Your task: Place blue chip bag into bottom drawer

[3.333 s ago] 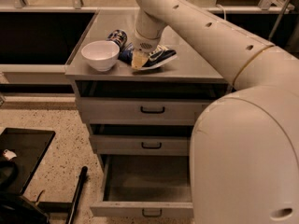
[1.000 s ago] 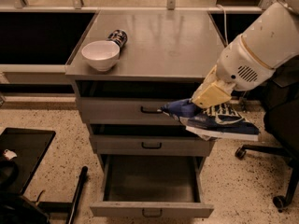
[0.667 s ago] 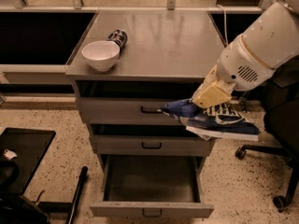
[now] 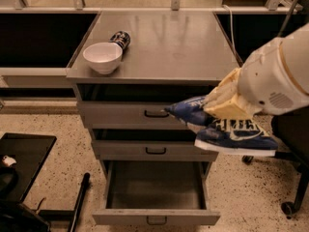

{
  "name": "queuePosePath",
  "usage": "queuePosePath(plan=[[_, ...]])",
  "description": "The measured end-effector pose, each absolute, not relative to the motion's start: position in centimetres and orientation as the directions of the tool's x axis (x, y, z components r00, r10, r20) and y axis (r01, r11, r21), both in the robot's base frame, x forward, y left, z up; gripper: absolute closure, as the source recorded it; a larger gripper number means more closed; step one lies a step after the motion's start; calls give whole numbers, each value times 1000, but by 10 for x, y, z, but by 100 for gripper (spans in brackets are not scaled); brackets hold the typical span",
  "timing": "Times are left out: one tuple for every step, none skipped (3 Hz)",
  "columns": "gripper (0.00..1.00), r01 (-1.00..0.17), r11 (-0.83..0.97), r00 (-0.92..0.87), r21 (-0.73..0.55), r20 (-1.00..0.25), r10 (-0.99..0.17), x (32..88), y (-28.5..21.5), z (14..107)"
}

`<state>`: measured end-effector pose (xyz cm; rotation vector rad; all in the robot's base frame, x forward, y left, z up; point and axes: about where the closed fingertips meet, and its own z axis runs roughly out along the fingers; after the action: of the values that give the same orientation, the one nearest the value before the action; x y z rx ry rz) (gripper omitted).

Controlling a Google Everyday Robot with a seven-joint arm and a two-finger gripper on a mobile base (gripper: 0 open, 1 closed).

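The blue chip bag (image 4: 227, 129), crinkled dark blue foil with white print, hangs in the air in front of the cabinet's right side, seen against the top and middle drawers. My gripper (image 4: 223, 103), with yellowish fingers, is shut on the bag's upper part; the white arm comes in from the right. The bottom drawer (image 4: 155, 216) is pulled open below, a little to the left of the bag, and its inside shows nothing in it.
A white bowl (image 4: 102, 57) and a small dark patterned can (image 4: 120, 39) stand on the grey cabinet top (image 4: 169, 47) at the left. The top drawer (image 4: 130, 114) and middle drawer (image 4: 145, 150) are pushed in. An office chair base (image 4: 289, 204) is at the right, black equipment (image 4: 19, 178) at the left on the floor.
The gripper lifted the bag off the cabinet top and carried it out and to the right, in front of the drawers. Over the last second it has moved a few centimetres.
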<state>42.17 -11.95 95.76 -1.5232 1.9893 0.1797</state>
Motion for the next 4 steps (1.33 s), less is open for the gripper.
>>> queuePosePath(plan=[[100,-908,292,-80,-301,-559,-825,413,-120,965],[100,-908,290,-79,-301,-558,-826,413,-120,965],[100,-899,285,-66,-334,-539,-840,416,-141,970],[100,-896,271,-41,-352,-542,-839,428,-174,949]])
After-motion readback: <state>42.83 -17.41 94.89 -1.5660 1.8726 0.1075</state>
